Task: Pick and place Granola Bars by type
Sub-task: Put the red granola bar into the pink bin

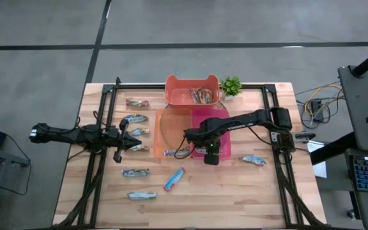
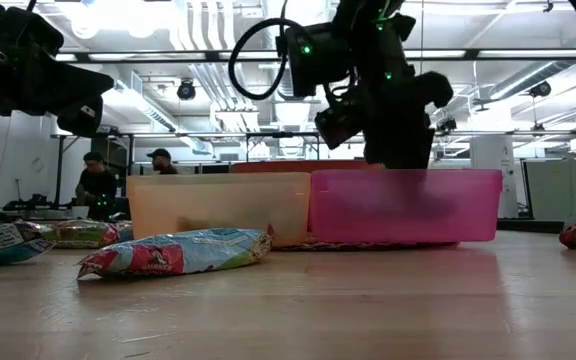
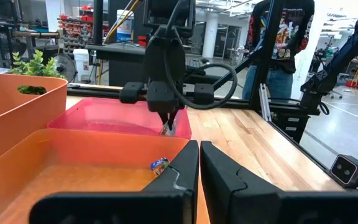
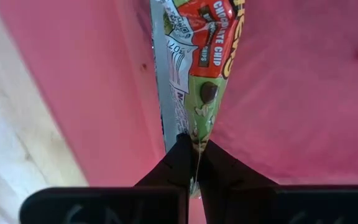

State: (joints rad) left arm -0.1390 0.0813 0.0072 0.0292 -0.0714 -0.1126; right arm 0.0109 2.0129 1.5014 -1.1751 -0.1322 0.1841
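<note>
Bench (image 1: 235,191) front: loose granola bars (image 1: 175,179) toward 7 and 9 o'clock. Mid-bench, right gripper (image 4: 193,149) hangs over pink bin (image 1: 223,115), fingers pinched tight on a red-green chocolate-chip bar (image 4: 204,56) by its end seam. Release low and centred, clear of the bin wall. Left gripper (image 3: 199,163) at 9, fingers closed, empty. Orange bin (image 1: 190,86) at 12 holds brownish bars.
</note>
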